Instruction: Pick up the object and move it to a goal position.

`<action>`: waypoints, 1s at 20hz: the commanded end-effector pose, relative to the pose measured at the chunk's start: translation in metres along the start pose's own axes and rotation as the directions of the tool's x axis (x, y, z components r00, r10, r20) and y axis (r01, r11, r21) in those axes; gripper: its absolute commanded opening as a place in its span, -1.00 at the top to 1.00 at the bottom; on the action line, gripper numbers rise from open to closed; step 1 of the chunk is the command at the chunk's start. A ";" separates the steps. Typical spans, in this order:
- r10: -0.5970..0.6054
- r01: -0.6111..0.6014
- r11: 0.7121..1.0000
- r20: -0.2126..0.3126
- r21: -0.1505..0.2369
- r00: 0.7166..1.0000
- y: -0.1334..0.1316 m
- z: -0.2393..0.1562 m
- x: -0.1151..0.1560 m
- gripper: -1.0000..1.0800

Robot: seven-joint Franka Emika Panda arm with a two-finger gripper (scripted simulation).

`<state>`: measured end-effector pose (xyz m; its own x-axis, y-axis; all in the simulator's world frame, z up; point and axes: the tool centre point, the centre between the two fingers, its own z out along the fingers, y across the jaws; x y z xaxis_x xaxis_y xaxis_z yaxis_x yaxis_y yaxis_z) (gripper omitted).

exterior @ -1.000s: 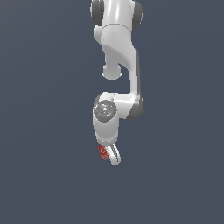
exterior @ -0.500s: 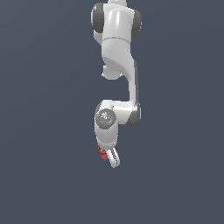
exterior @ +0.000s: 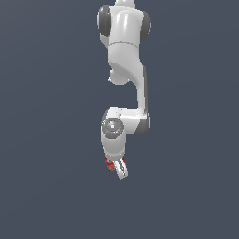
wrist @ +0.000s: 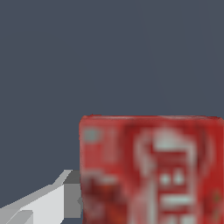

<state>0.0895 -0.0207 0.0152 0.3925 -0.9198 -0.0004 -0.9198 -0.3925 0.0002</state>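
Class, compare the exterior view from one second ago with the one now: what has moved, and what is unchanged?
The arm's upper links have barely moved, and the lower joint has dropped very slightly. The end effector sits at almost the same spot in the picture. It has come down slightly around the red box, which has stayed in place. The plain dark background is unchanged.

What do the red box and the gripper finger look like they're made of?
Red box: looks like printed cardboard or similar packaging, matte, judging by flat faces, a crisp top edge and blurry white graphics. The render leaves the real material open.

Gripper: a finger looks like smooth white plastic or painted metal with a grey pad; no texture is visible.
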 end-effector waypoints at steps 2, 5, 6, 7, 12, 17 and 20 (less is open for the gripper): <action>0.000 0.000 1.000 0.000 0.000 1.000 0.000 0.000 0.000 1.00; 0.000 0.000 1.000 0.000 0.000 1.000 0.000 0.000 0.000 1.00; 0.000 0.000 1.000 0.000 0.000 1.000 0.000 0.000 0.000 1.00; 0.000 0.000 1.000 0.000 0.000 1.000 0.000 -0.001 -0.001 1.00; 0.000 0.000 1.000 0.000 0.000 1.000 -0.003 -0.013 -0.011 1.00; 0.000 0.000 1.000 0.000 0.000 1.000 -0.008 -0.041 -0.033 1.00; 0.000 0.000 1.000 0.000 0.000 1.000 -0.013 -0.066 -0.053 1.00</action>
<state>0.0821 0.0221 0.0678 0.3914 -0.9202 -0.0004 -0.9202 -0.3914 0.0016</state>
